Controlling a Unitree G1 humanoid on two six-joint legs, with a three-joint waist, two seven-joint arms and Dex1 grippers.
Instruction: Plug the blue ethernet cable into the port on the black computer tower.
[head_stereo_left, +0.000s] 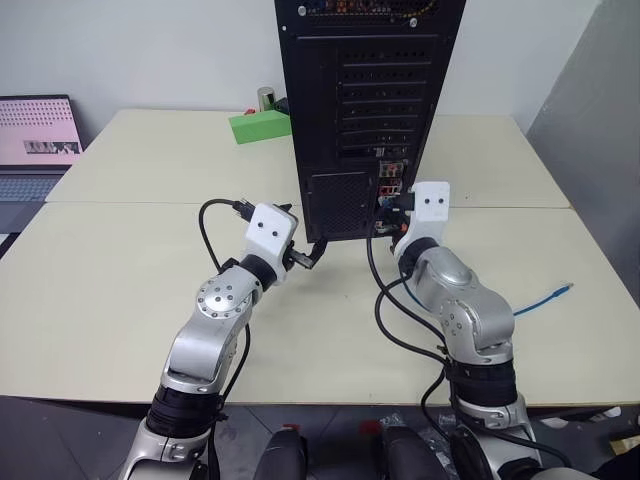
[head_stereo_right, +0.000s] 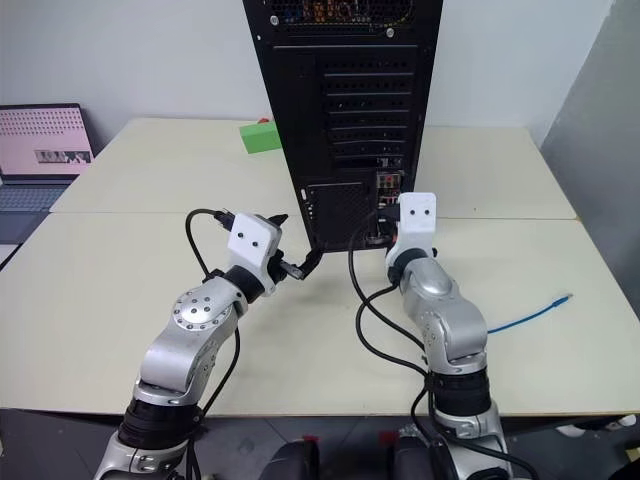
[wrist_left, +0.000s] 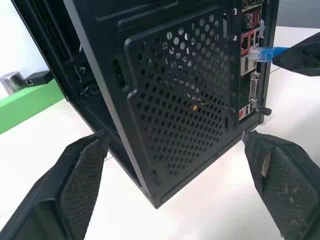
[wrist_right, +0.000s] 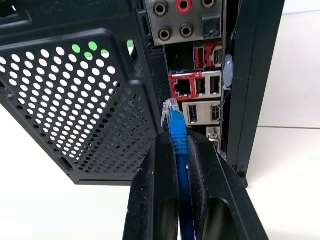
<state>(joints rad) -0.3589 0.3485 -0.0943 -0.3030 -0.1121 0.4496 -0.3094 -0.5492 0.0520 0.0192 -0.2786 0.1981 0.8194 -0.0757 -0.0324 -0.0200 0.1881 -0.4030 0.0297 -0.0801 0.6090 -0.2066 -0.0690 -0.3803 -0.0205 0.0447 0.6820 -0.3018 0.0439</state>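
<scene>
Right hand (wrist_right: 181, 150) level, pinching blue ethernet cable (wrist_right: 176, 127) near black computer tower (wrist_right: 90, 95) ports

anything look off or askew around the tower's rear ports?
Nothing damaged or spilled. The blue ethernet cable's clear plug, clamped in the right end effector, sits just below the red-framed port on the black computer tower, not yet inserted.
</scene>
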